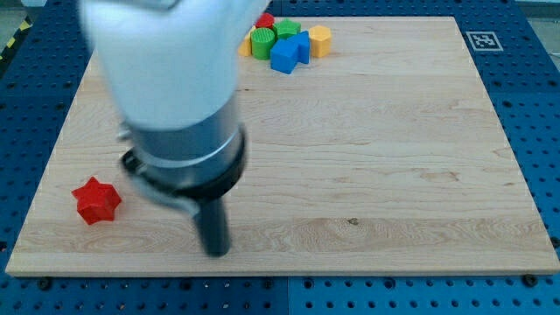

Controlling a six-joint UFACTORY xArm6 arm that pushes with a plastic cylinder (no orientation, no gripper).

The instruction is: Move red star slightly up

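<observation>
Red, and star-shaped, the task's block lies alone on the pale wooden worktop, near its lower left corner as the view shows it. No box, tray or bowl stands on the board, so nothing is held in anything; every block sits straight on the wood.

Counting from the red star: it is one block by itself, and well away from it, up at the view's top edge, a tight cluster gathers the others. In that cluster I make out two yellow blocks, one partly hidden by the arm, two blue blocks pressed together, two green blocks, one ribbed and round, the other star-shaped, and one more red block half hidden behind the arm, its shape not clear.

My tip stands to the right of the red star and a little lower in the view, apart from it with bare wood between them. The rod is blurred, so its exact end is hard to fix. This arm carries no pincer, only the dark rod under a wide grey and white body, so nothing is spread, pressed together or pinched.
</observation>
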